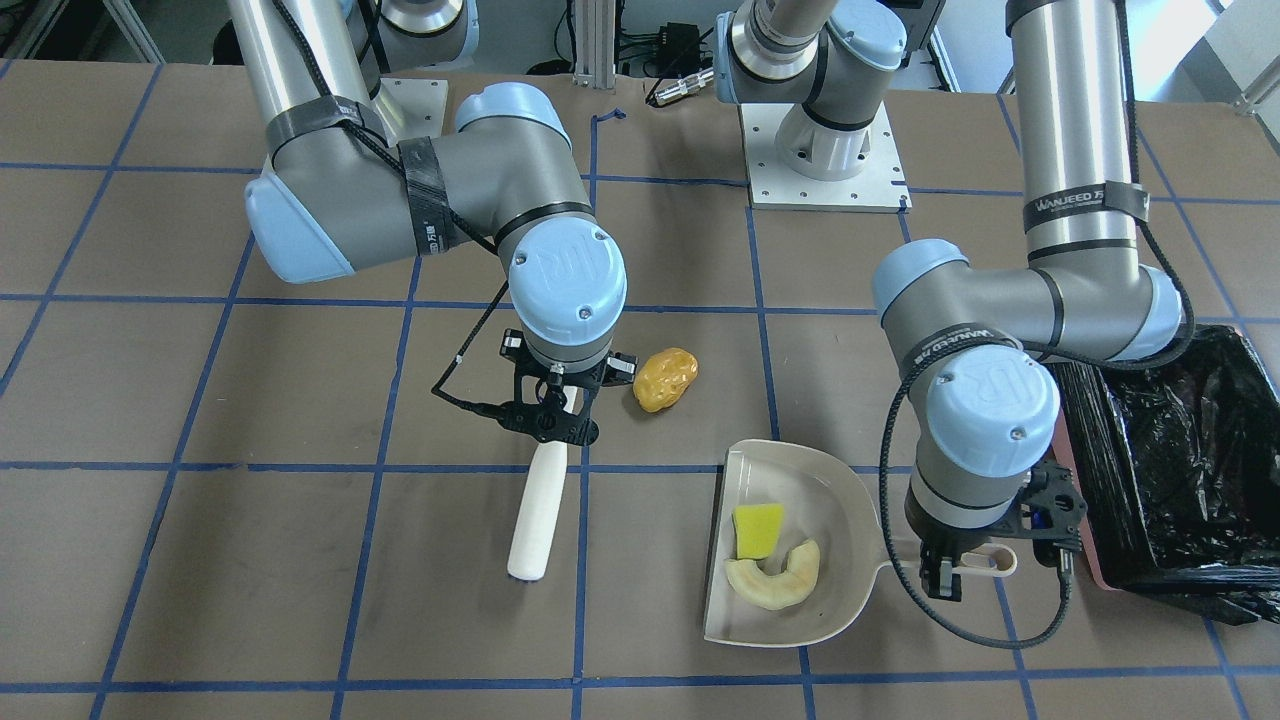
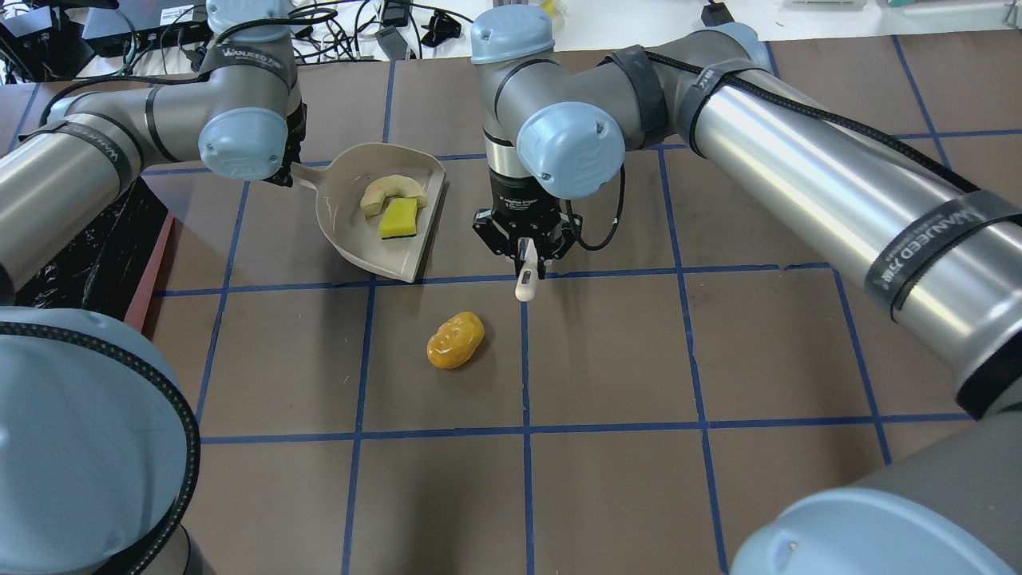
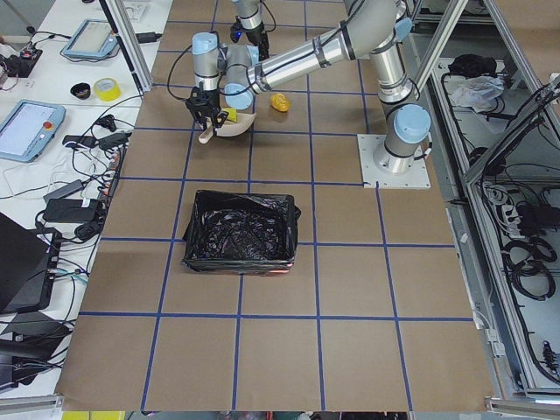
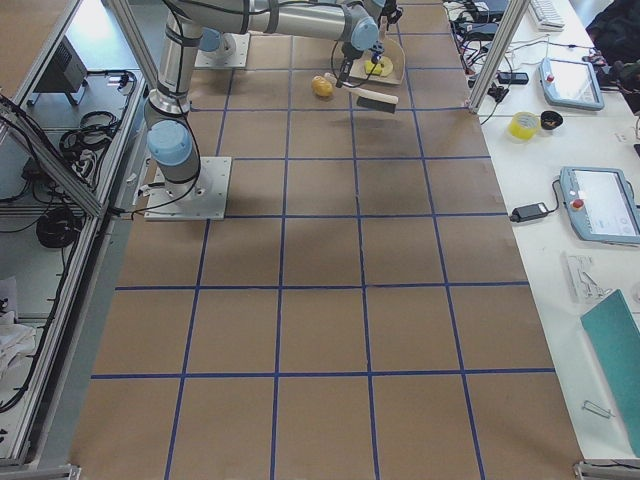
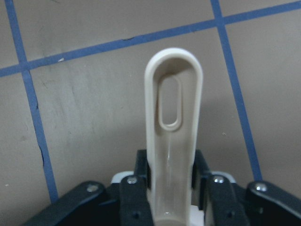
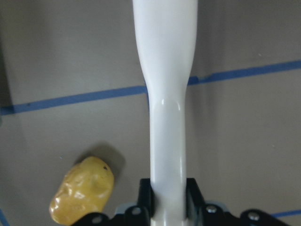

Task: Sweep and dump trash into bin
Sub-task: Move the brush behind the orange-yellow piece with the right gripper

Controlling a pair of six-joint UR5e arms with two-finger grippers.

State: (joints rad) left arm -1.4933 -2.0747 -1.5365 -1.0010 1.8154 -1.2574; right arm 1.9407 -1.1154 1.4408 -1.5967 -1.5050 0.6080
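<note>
My left gripper [image 1: 962, 568] is shut on the handle [image 5: 173, 117] of the beige dustpan [image 1: 850, 500], which is held above the table. In the pan lie the pale cream rind [image 1: 775, 580] and the yellow-green wedge [image 1: 758, 530]. The amber lump [image 1: 665, 379] lies on the table beyond the pan's open edge. My right gripper [image 1: 555, 408] is shut on a white brush handle [image 1: 538, 510], right beside the lump [image 6: 82, 197]. The pink-sided bin [image 1: 1180, 460] with its black bag stands just beside my left gripper.
The table is brown paper with a blue tape grid. The arm base plates [image 1: 825, 165] sit at the robot's edge. Tablets, tape rolls and cables [image 3: 52, 122] lie on side benches off the table.
</note>
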